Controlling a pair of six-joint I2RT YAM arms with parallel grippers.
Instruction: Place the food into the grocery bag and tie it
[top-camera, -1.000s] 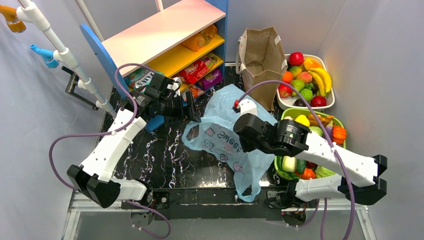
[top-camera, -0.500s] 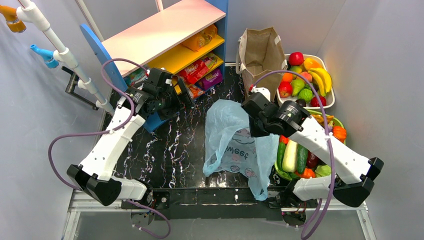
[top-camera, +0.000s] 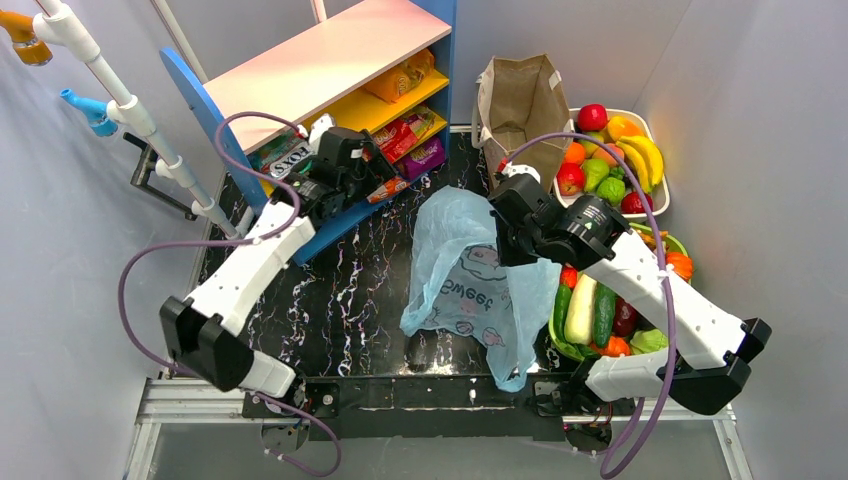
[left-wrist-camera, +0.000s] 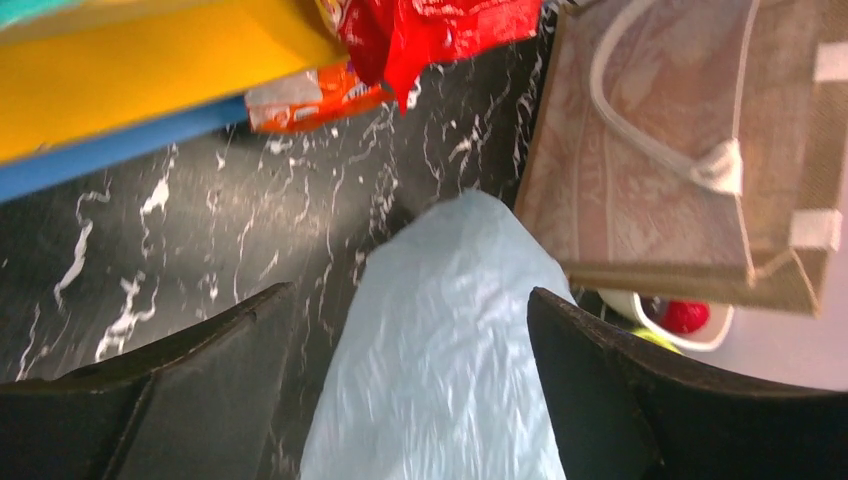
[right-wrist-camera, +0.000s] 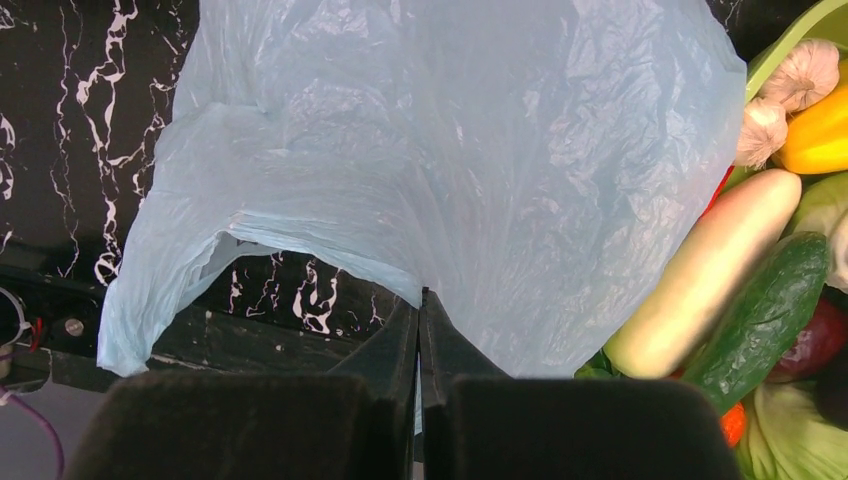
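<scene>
The light-blue grocery bag (top-camera: 465, 290) hangs crumpled over the black table, its mouth toward the near edge. My right gripper (top-camera: 507, 238) is shut on a fold of its rim, seen in the right wrist view as a pinch of plastic (right-wrist-camera: 420, 295). My left gripper (top-camera: 378, 178) is open and empty by the lower shelf, its jaws wide apart (left-wrist-camera: 410, 292), with the bag (left-wrist-camera: 440, 350) lying beyond them. The food sits on the shelves: red packets (top-camera: 400, 135), a teal-and-white one (top-camera: 285, 155), and an orange-and-white one (left-wrist-camera: 310, 95) below a red packet (left-wrist-camera: 430, 30).
A brown paper bag (top-camera: 525, 110) stands behind the plastic one. A white tray (top-camera: 655, 208) of plastic fruit and a green basket (top-camera: 556, 345) of vegetables fill the right side. The blue-and-yellow shelf unit (top-camera: 330, 60) stands back left, with a white pipe rack (top-camera: 130, 110) beside it.
My left gripper has moved from the bag's left edge back to the shelf. My right gripper has carried the bag rightward and back, toward the paper bag.
</scene>
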